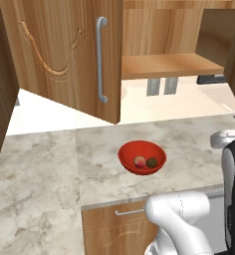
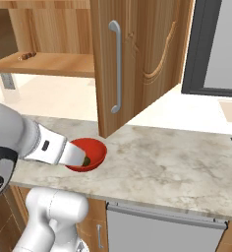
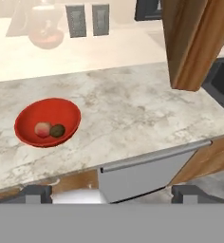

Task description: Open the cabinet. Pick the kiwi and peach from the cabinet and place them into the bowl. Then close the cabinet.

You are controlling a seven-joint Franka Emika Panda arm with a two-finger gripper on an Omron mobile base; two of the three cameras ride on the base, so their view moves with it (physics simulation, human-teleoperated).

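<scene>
Gripper (image 3: pixel 112 192) released and holding nothing, peach (image 3: pixel 42 129) and kiwi (image 3: pixel 57 130) touching in the bowl (image 3: pixel 33 118) up-left of it, cabinet (image 1: pixel 64 50) doors open, no readable writing.

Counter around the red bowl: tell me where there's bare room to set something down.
The marble counter is bare left of the bowl, out to the open left cabinet door. It is also bare right of the bowl, under the right door, towards the sink. The bowl itself is crowded: peach and kiwi lie in it.

Kitchen: marble counter (image 1: pixel 50 164), wooden cabinet (image 1: pixel 64 50)
</scene>
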